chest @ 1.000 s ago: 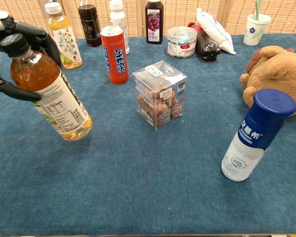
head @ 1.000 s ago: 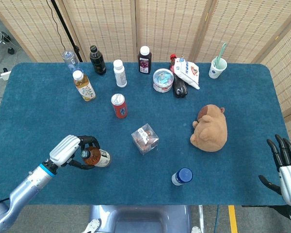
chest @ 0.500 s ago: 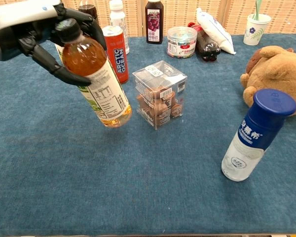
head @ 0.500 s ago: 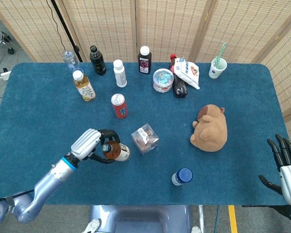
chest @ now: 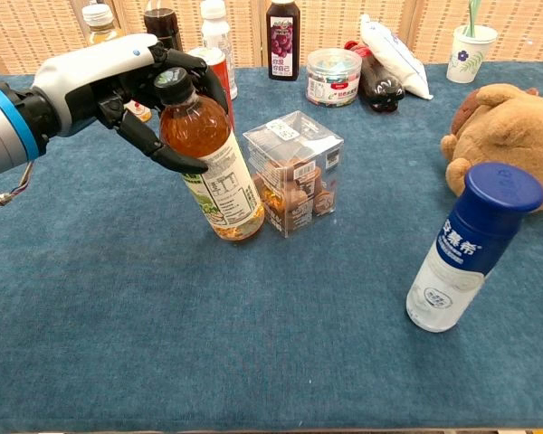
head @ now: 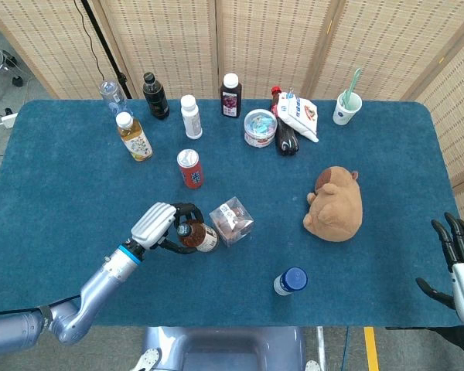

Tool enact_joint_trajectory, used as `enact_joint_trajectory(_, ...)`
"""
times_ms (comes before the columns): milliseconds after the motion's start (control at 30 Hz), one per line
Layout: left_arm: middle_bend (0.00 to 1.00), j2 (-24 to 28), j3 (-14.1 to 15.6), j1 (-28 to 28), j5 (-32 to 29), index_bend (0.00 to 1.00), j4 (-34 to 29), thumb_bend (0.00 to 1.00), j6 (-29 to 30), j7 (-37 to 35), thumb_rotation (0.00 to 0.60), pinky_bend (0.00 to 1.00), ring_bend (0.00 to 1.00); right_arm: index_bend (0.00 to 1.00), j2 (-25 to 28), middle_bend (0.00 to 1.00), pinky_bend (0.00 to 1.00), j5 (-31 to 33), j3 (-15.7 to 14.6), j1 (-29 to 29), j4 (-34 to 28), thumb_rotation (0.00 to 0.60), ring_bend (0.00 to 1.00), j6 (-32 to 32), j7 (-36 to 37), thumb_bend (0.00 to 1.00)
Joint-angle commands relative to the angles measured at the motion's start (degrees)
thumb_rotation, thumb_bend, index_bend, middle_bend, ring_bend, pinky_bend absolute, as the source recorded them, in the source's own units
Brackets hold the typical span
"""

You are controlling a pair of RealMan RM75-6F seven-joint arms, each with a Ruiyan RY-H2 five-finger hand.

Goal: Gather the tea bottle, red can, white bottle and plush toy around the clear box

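Observation:
My left hand (head: 164, 226) (chest: 131, 86) grips the neck of the amber tea bottle (head: 198, 236) (chest: 208, 158), which leans a little with its base just left of the clear box (head: 231, 220) (chest: 293, 172). The red can (head: 190, 168) (chest: 215, 68) stands behind them, partly hidden by the hand in the chest view. The brown plush toy (head: 336, 205) (chest: 509, 127) lies to the right of the box. The white bottle with a blue cap (head: 289, 281) (chest: 469, 246) stands front right. My right hand (head: 460, 259) is open at the table's right edge, holding nothing.
Along the back stand a yellow tea bottle (head: 133, 137), a dark bottle (head: 155, 96), a small white bottle (head: 190, 117), a juice bottle (head: 230, 95), a round tub (head: 260, 128), a snack pack (head: 298, 115) and a paper cup (head: 346, 108).
My left hand has carried the tea bottle rightwards from the front left until its base reached the clear box's left side. The right hand has barely moved.

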Motion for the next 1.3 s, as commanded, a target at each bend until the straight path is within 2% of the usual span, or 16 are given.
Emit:
enact_joint_trajectory(33, 0.51, -0.89, -0.27, -0.64, -0.74, 0.5, 0.8, 0.17, -0.8, 0.47, 0.6, 0.57, 0.47, 0.0, -0.02, 0.0, 0.0, -0.1, -0.04, 0.06, -0.01, 0.6, 0.0, -0.08, -0.1, 0.0)
enact_joint_trajectory(67, 0.5, -1.08, -0.23, -0.76, -0.73, 0.48, 1.02, 0.16, -0.92, 0.4, 0.6, 0.54, 0.45, 0.0, -0.06, 0.0, 0.0, -0.13, -0.07, 0.08, 0.0, 0.6, 0.0, -0.14, -0.21, 0.0)
enact_joint_trajectory(167, 0.41, -1.92, 0.05, -0.62, 0.3, 0.34, 2.06, 0.14, 0.17, 0.19, 0.6, 0.33, 0.32, 0.0, -0.17, 0.0, 0.0, -0.19, -0.12, 0.15, -0.02, 0.6, 0.0, -0.32, -0.53, 0.0)
enact_joint_trajectory(267, 0.25, -2.18, 1.05, -0.51, 1.07, 0.16, 2.7, 0.13, 0.03, -0.43, 0.6, 0.14, 0.14, 0.0, -0.28, 0.0, 0.0, -0.35, -0.19, 0.25, -0.1, 0.6, 0.0, -0.47, -0.83, 0.0)
enact_joint_trajectory(300, 0.18, -2.0, 1.16, -0.56, 1.06, 0.09, 2.58, 0.12, -0.27, -0.98, 0.6, 0.08, 0.08, 0.0, -0.26, 0.0, 0.0, -0.42, -0.23, 0.25, -0.13, 0.6, 0.0, -0.49, -0.89, 0.0)
enact_joint_trajectory(400, 0.04, -1.46, 1.53, -0.61, 1.5, 0.0, 2.4, 0.12, -0.55, -1.75, 0.6, 0.01, 0.0, 0.0, -0.17, 0.0, 0.0, -0.5, -0.3, 0.15, -0.22, 0.6, 0.0, -0.35, -0.77, 0.0)
enact_joint_trajectory(500, 0.0, -1.05, 1.82, -0.61, 2.03, 0.0, 2.31, 0.11, -0.53, -2.4, 0.6, 0.0, 0.0, 0.0, -0.11, 0.0, 0.0, -0.49, -0.26, 0.05, -0.26, 0.6, 0.0, -0.15, -0.75, 0.0)
enact_joint_trajectory(767, 0.0, 1.04, 2.32, -0.61, 3.65, 0.0, 1.14, 0.11, -0.25, -5.4, 0.6, 0.0, 0.0, 0.0, -0.01, 0.0, 0.0, -0.55, -0.38, 0.05, -0.39, 0.6, 0.0, -0.28, -0.84, 0.0)
enact_joint_trajectory(867, 0.0, 2.79, 2.14, -0.01, 4.92, 0.0, 0.0, 0.11, 1.78, -6.16, 0.6, 0.0, 0.0, 0.0, 0.1, 0.0, 0.0, -0.44, -0.33, -0.08, -0.46, 0.6, 0.0, -0.07, -0.77, 0.0)
enact_joint_trajectory(1067, 0.0, 11.65, 0.56, 1.74, 6.94, 0.0, -5.15, 0.11, 6.48, -4.58, 0.6, 0.0, 0.0, 0.0, 0.11, 0.0, 0.0, -0.57, -0.48, -0.19, -0.73, 0.6, 0.0, -0.07, -1.28, 0.0)
enact_joint_trajectory(1200, 0.0, 17.6, -1.43, 1.82, 4.3, 0.0, -8.14, 0.11, 5.82, -0.81, 0.6, 0.0, 0.0, 0.0, 0.04, 0.0, 0.0, -0.72, -0.61, -0.08, -0.82, 0.6, 0.0, -0.37, -1.55, 0.0)
enact_joint_trajectory(1300, 0.0, 21.39, -2.95, 0.74, 0.79, 0.0, -8.98, 0.11, 2.81, 2.56, 0.6, 0.0, 0.0, 0.0, -0.04, 0.0, 0.0, -0.12, -0.39, 0.0, -0.79, 0.6, 0.0, -0.61, -1.7, 0.0)
